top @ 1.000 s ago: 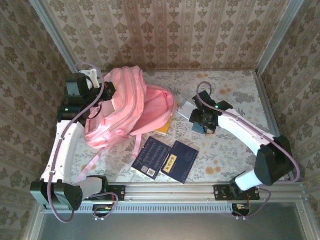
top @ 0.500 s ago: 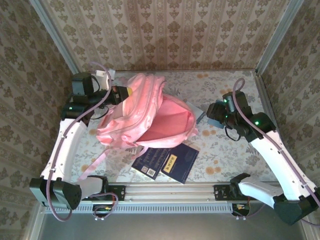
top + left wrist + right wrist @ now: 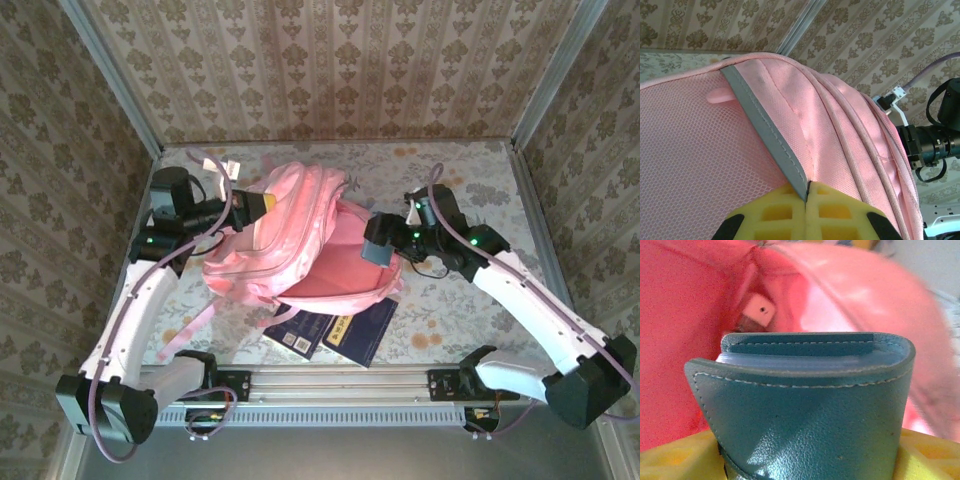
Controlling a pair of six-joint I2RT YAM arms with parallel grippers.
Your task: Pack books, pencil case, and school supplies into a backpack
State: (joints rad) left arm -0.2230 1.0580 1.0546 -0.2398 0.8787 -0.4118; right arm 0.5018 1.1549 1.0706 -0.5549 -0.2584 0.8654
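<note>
**Light, bendy teal pad (image 3: 805,405) at the backpack (image 3: 290,225) mouth**

Your teal pad will likely flex, since its soft cover bows under the squeeze; hold it by its 2 flat faces. The right gripper (image 3: 807,452) clasps it at the open mouth. The left gripper (image 3: 807,200) is clenched on the grey trim (image 3: 765,135).
</note>
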